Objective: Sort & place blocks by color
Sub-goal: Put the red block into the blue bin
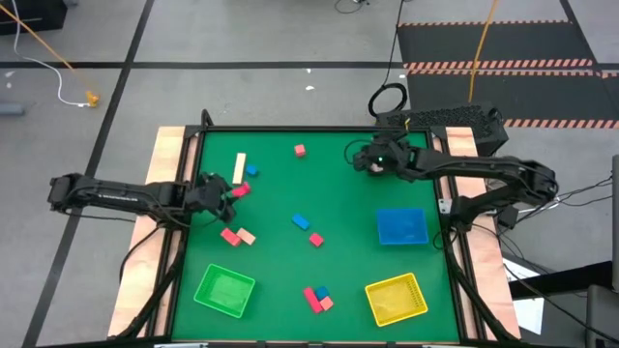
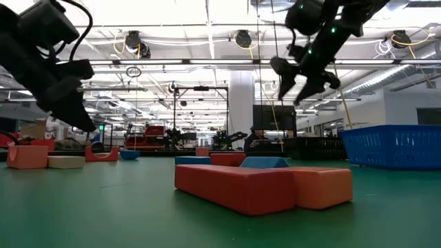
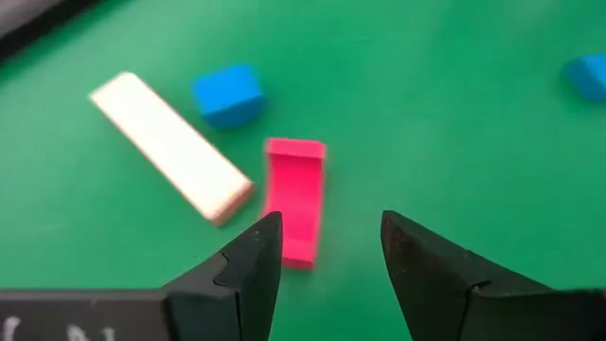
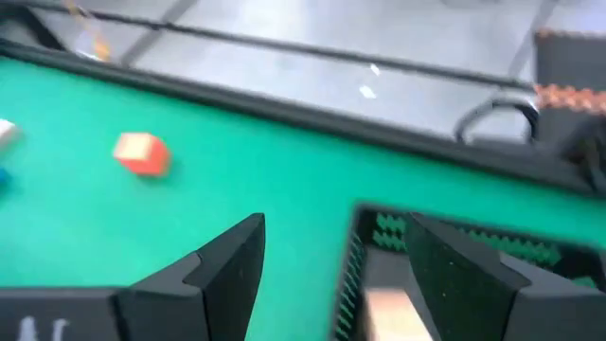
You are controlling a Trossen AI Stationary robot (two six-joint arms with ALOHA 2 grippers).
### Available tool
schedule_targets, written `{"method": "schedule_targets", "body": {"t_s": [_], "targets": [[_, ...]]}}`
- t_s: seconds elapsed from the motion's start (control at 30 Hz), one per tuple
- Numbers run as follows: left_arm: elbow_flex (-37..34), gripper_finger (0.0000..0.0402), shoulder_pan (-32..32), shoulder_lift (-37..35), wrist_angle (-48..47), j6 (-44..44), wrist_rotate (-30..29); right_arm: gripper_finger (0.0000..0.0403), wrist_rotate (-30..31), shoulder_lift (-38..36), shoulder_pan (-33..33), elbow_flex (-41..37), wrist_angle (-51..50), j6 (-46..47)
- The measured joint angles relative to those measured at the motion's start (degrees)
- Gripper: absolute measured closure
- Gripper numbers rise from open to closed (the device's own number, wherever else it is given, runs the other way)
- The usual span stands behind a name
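I read the table [image 1: 338, 280] as covered in a matt green mat with a faint cloth-like nap, edged at frame left and right by pale bare wood. The blocks look like painted wood, matt: the pink bar [image 3: 295, 197], the blue cube [image 3: 228, 94], and the cream bar [image 3: 170, 145], unpainted, showing raw grain at its end. The left gripper [image 3: 327, 270] has dark, smooth plastic-looking fingers with a dull sheen. At lower right, the yellow tray [image 1: 397, 298] and blue tray [image 1: 401, 226] look like perforated plastic.
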Motion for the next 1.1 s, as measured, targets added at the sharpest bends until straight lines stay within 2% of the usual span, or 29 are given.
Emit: {"method": "schedule_targets", "body": {"t_s": [0.07, 0.13, 0.33, 0.7, 0.8, 0.93, 1.1], "targets": [[-0.13, 0.022, 0.05, 1.11, -1.0, -1.23, -4.03, 0.0156, -0.02, -0.35, 0.36, 0.04, 3.32, -3.09], [-0.13, 0.022, 0.36, 2.25, -0.63, -2.8, -5.69, 0.0156, -0.04, -0.4, 0.59, 0.04, 6.45, -6.09], [-0.13, 0.022, 0.75, 7.3, -0.3, -4.77, -5.5, 0.0156, -0.03, -0.27, 0.89, 0.04, 10.95, -11.28], [-0.29, 0.022, 0.81, 18.35, 5.07, -6.08, -4.16, 0.0156, -0.04, -0.27, 0.89, 0.04, 12.51, -14.2], [-0.08, 0.022, 0.86, 19.79, 9.0, -6.14, -2.78, 0.0156, -0.04, -0.25, 0.89, 0.04, 12.49, -14.25], [-0.24, 0.022, 0.85, 20.8, 9.01, -6.5, -1.76, 0.0156, -0.04, -0.25, 0.91, 0.04, 12.49, -14.31], [-0.21, 0.022, 1.92, 20.94, 10.7, -2.64, -1.88, 0.0156, -0.07, -0.25, 0.91, 0.04, 12.46, -14.38]]}}
